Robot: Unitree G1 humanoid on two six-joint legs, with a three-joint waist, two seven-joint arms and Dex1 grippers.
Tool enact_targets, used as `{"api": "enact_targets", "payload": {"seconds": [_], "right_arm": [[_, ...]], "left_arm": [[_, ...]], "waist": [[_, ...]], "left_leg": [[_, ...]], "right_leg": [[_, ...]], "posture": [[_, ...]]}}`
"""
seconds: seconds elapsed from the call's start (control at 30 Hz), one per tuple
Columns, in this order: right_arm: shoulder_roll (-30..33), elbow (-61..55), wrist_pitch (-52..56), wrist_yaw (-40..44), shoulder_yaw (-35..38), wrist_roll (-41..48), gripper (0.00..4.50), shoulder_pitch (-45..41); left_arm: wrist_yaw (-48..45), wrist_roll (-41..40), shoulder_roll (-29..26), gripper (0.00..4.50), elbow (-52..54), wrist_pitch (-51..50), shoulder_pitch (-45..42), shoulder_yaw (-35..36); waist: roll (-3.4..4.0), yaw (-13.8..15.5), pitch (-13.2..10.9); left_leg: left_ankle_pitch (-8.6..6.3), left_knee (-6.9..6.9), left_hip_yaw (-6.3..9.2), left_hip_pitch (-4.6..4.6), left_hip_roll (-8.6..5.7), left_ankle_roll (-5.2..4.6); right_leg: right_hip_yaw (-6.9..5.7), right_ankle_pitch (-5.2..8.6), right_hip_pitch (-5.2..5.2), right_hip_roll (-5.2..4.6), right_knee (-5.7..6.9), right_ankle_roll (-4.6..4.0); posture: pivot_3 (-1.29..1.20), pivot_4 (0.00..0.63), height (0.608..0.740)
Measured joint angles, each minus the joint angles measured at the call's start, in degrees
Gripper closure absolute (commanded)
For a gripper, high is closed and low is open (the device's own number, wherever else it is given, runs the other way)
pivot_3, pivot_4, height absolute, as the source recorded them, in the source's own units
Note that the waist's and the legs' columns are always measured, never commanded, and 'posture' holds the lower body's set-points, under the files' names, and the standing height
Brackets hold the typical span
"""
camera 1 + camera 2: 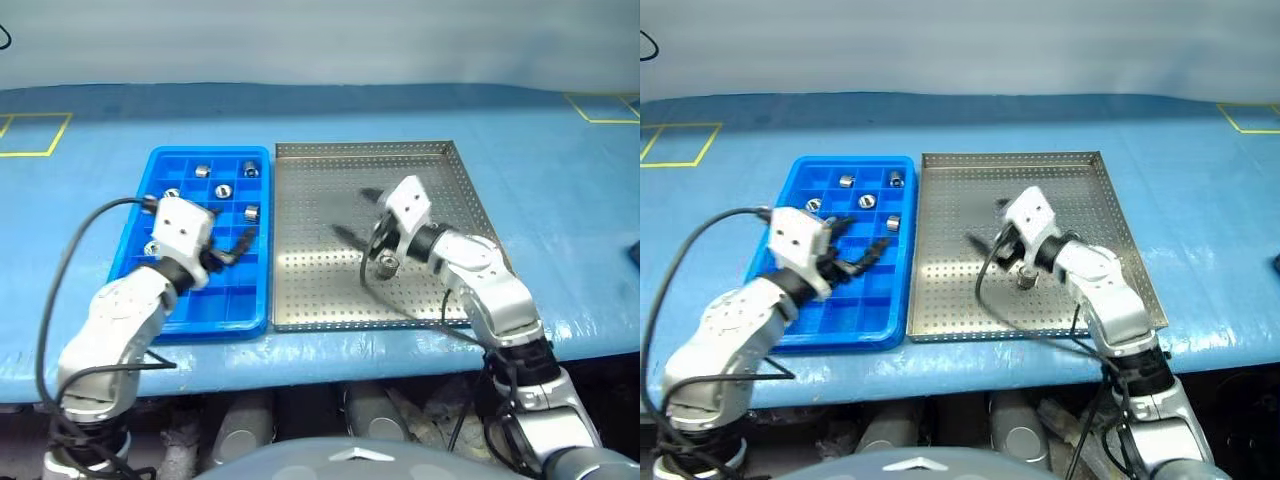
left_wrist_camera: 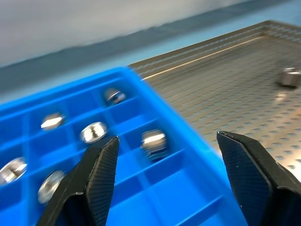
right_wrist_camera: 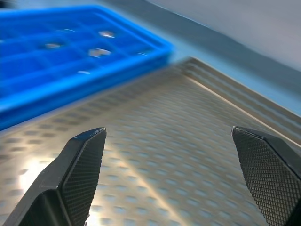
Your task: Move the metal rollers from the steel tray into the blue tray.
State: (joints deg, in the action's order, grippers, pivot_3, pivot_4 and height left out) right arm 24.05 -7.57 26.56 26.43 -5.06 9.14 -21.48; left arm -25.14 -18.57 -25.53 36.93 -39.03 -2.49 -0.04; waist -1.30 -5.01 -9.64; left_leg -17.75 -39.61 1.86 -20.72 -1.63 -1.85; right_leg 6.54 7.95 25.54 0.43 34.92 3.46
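Metal rollers (image 1: 867,201): short, shiny silver cylinders, each with a central hole. Several lie in separate square compartments in the far half of the blue tray; two more show at its left side, partly behind the left arm, so a full count cannot be made. One roller (image 1: 1024,279) stands alone on the steel tray, near its middle and just beside the right arm's wrist, touching no other roller.

Blue tray (image 1: 255,316): bright blue plastic, rectangular, divided by a grid into small square compartments. It lies on the blue worktop (image 1: 560,200), left of the steel tray, their long sides just beside each other. Its near-left part is covered by the left arm.

Steel tray (image 1: 440,148): grey perforated sheet steel, square, shallow, low raised rims. Its near-right corner is hidden under the right arm.

Left gripper (image 2: 164,183): over the blue tray, toward its right side. Jaws spread apart, nothing between them; the wrist view shows rollers in compartments beyond, blurred.

Right gripper (image 3: 183,174): over the middle of the steel tray, pointing toward its left rim. Jaws spread wide, holding nothing; bare perforated sheet lies between them in the wrist view, with the blue tray blurred beyond.
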Motion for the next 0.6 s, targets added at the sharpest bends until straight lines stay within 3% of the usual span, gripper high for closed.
{"api": "enact_targets", "payload": {"seconds": [0.17, 0.6], "right_arm": [[-1.51, 7.08, 2.29, -9.75, 3.72, -4.66, 0.0, -2.3], [-3.98, 6.12, 9.02, -10.43, 8.43, -1.31, 0.0, 1.19]], "left_arm": [[-4.14, 0.1, 0.47, 0.89, -2.59, 3.7, -1.44, -7.24], [-7.53, 0.28, -0.01, 0.89, -5.43, 5.96, -2.87, -8.55]], "waist": [[0.01, -1.23, 0.0], [0.03, -3.64, 0.0]], "left_leg": [[-0.01, 0.12, -0.03, -0.03, 0.11, -0.01], [-0.06, 0.06, -0.18, 0.03, 0.09, -0.14]], "right_leg": [[0.01, 0.02, 0.06, 0.13, 0.0, -0.03], [0.25, 0.11, 0.02, 0.15, -0.04, 0.4]], "posture": [[-0.12, 0.15, 0.74], [-0.14, 0.15, 0.74]]}}
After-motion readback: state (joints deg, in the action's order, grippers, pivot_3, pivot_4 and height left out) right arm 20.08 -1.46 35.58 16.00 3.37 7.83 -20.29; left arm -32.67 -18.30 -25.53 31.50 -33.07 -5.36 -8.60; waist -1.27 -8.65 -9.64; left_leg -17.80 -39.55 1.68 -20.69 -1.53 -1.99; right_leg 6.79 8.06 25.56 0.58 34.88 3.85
